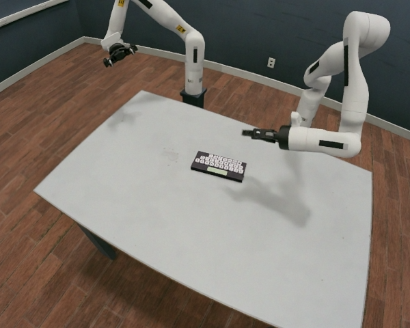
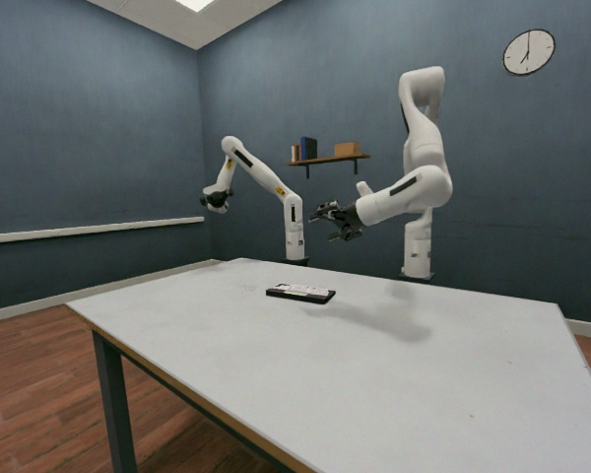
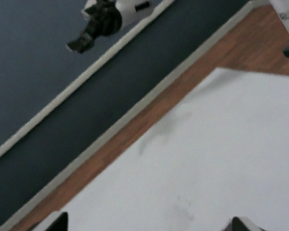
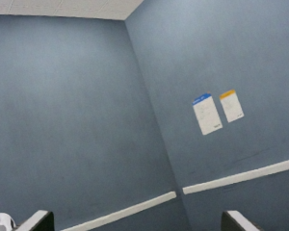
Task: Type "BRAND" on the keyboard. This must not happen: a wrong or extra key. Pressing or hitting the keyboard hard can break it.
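A small black keyboard [image 1: 217, 168] [image 2: 300, 293] with white keys and a pale green space bar [image 1: 216, 171] lies flat on the table. The key letters are too small to read. My left gripper [image 1: 247, 133] [image 2: 322, 227] [image 3: 150, 223] is open and empty, on the right-hand arm in the top and exterior views. It points sideways, well above the table, and does not touch the keyboard. My right gripper [image 1: 120, 55] [image 2: 216, 197] [image 4: 138, 220] is open and empty, high and far from the keyboard. It also shows in the left wrist view [image 3: 79, 45].
The grey-white table [image 1: 162, 229] [image 2: 286, 381] [image 3: 207, 144] carries the keyboard, and the left arm's shadow falls beside it. The arm bases stand at the table's far edge. A wall shelf [image 2: 329, 160] with books and a box hangs behind. The right wrist view shows only walls, ceiling and posters.
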You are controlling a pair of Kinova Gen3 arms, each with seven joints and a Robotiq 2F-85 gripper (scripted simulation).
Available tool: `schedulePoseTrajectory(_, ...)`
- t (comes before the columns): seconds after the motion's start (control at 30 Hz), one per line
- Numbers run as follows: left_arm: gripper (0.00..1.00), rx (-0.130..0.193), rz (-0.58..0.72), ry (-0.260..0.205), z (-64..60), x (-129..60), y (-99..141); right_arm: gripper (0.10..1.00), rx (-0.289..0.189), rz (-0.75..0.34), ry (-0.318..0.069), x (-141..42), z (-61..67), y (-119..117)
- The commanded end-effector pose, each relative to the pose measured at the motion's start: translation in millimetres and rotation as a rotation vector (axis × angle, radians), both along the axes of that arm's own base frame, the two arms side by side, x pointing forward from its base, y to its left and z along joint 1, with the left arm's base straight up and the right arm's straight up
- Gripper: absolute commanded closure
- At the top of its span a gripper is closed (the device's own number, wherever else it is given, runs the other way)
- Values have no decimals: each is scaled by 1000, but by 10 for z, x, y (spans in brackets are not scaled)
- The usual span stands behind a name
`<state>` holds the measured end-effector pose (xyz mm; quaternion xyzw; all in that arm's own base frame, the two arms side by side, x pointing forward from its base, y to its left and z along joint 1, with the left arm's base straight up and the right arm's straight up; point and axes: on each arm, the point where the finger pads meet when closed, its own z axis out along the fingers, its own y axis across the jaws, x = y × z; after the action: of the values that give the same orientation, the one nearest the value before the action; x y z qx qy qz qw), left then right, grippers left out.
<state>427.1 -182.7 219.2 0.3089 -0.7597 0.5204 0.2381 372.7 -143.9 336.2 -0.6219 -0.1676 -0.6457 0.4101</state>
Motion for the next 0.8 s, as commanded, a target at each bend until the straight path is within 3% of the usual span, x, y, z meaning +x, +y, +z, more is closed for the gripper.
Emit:
schedulePoseTrajectory(0.0,1,26,13,-19,-3,29,197,99,-1,0,-1,0,5,0)
schedulePoseTrajectory(0.13,1,41,22,-23,-25,40,293,99,-1,0,-1,0,5,0)
schedulePoseTrajectory(0.17,1,60,33,-27,-51,52,414,99,-1,0,-1,0,5,0)
schedulePoseTrajectory(0.77,1,187,108,-43,-213,65,1212,99,-1,0,-1,0,5,0)
